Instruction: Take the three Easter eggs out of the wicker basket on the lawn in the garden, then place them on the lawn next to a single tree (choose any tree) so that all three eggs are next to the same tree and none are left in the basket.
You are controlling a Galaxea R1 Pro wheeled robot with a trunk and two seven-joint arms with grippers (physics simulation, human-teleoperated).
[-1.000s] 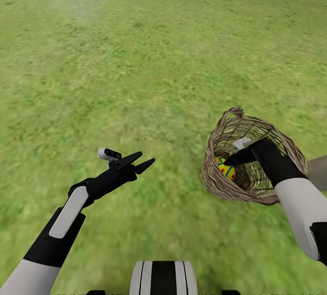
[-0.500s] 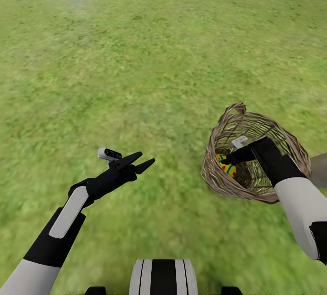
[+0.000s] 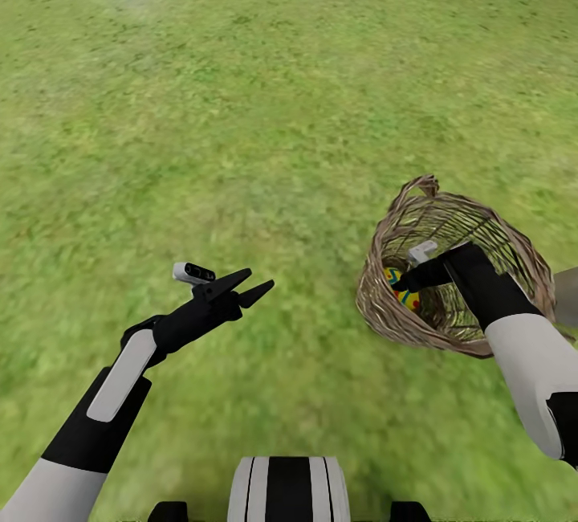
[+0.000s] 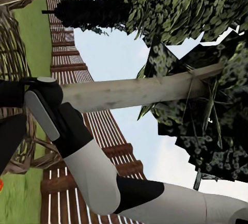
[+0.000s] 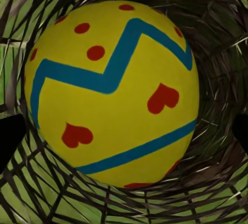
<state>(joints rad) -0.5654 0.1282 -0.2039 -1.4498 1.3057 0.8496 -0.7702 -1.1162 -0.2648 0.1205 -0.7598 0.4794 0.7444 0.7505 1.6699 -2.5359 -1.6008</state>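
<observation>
The wicker basket (image 3: 399,329) stands upright on the lawn (image 3: 241,104) at the right of the head view, its mouth facing up. Inside it, one yellow Easter egg (image 3: 398,292) with blue zigzags and red marks shows. My right gripper (image 3: 404,284) reaches into the basket and stands open just before that egg. In the right wrist view the egg (image 5: 113,95) looms large against the weave (image 5: 217,193), a dark fingertip (image 5: 9,139) at either side. My left gripper (image 3: 249,284) hovers open over grass, well left of the basket and holding nothing.
The left wrist view looks across my right arm (image 4: 88,162) and the basket (image 4: 13,33) to a pale tree trunk (image 4: 139,91) with dark speckled foliage (image 4: 206,131) and a brown slat fence (image 4: 67,53). Open grass lies ahead and to the left.
The whole head picture has slid slightly up, so the camera moved. Both arms hold their pose; the basket and egg sit a little higher around the right gripper.
</observation>
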